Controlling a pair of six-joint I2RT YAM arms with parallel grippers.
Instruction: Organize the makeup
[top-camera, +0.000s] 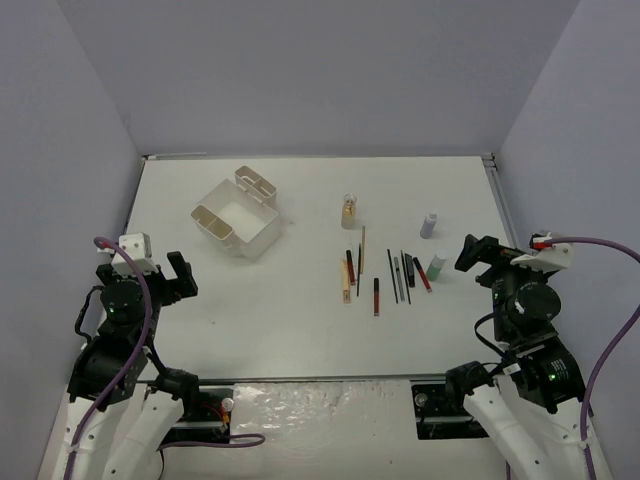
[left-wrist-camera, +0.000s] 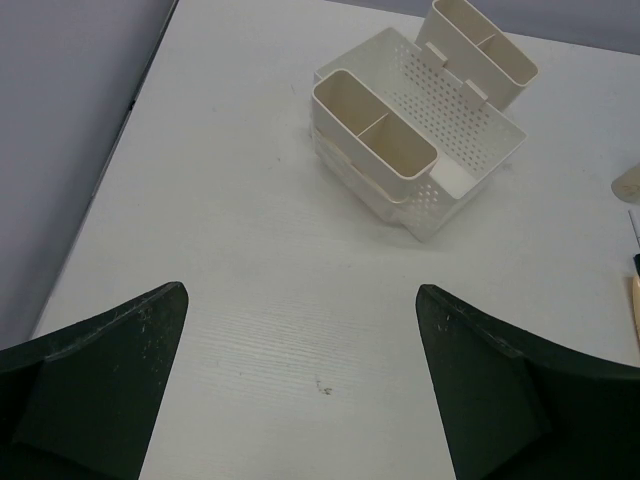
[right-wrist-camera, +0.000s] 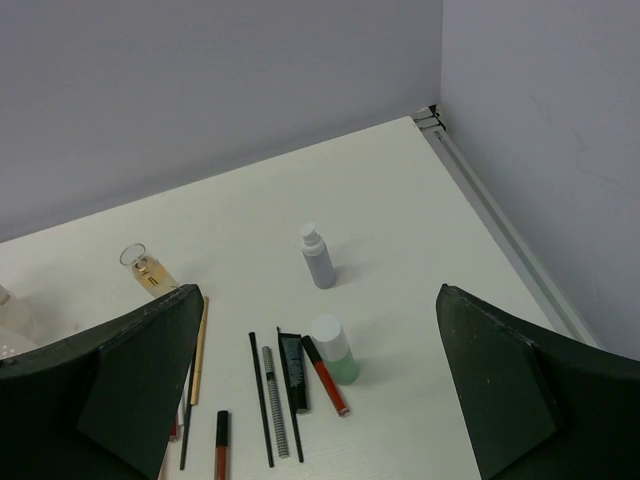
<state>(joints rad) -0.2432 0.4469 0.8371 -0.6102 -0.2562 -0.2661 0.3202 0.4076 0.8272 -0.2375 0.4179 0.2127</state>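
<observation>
left tool (left-wrist-camera: 300, 300) spread | right tool (right-wrist-camera: 318, 297) spread | makeup (top-camera: 376, 283), box (top-camera: 237, 218) off table edges (top-camera: 497, 195)

Bright, even overhead light, soft short shadows, no glare; all views sharp.

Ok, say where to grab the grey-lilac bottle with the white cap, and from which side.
Grip the small cylindrical grey-lilac bottle across its body, below the white cap. It stands upright with bare table to its right, so the open right gripper can probably come in level from that side, clear of the pale green bottle nearer the arms.
</observation>
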